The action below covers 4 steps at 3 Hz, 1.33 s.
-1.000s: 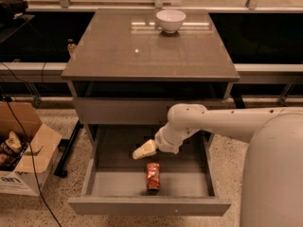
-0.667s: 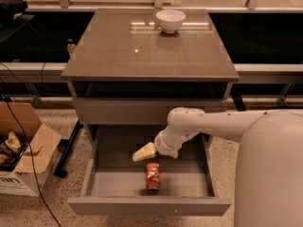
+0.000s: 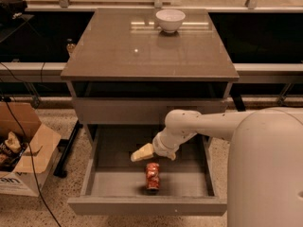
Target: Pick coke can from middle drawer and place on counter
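Observation:
The coke can (image 3: 152, 176) is red with whitish markings and lies on its side on the floor of the open middle drawer (image 3: 118, 186), near the front. My gripper (image 3: 141, 153) hangs inside the drawer, just above and behind the can, roughly in line with it, not touching it. The white arm reaches in from the right. The counter (image 3: 118, 46) is the glossy grey-brown top of the cabinet above.
A white bowl (image 3: 170, 20) stands at the back of the counter. A plain grey drawer front (image 3: 118, 110) is shut above the open drawer. An open cardboard box (image 3: 21, 148) sits on the speckled floor at left, with black cables beside it.
The gripper has shifted slightly left and down inside the drawer, staying above the can. The can has not moved.

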Motion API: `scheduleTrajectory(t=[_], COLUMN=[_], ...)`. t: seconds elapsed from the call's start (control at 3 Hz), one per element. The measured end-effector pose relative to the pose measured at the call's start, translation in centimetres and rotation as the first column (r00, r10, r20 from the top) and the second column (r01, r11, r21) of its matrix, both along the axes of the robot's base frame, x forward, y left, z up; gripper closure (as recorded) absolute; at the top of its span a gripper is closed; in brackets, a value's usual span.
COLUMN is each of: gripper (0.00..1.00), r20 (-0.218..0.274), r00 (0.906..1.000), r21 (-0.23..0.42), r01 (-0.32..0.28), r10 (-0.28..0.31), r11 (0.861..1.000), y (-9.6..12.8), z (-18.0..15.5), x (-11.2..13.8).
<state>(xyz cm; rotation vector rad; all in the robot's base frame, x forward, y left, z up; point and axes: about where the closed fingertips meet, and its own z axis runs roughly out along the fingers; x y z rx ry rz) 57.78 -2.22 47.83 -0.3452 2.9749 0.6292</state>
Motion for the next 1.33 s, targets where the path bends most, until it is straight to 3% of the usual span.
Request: scheduleTrajectory(t=[0.67, 1.33], gripper=[0.00, 0.00], r20=[-0.057, -0.130], r00=[0.9949, 0.9802], r21=[-0.035, -0.084], r01=[0.081, 0.139], r10=[-0.083, -0.150], r11=[0.996, 0.987], y=[0.2, 0.3], z=[-3.2, -5.7], x=[0.3, -0.2])
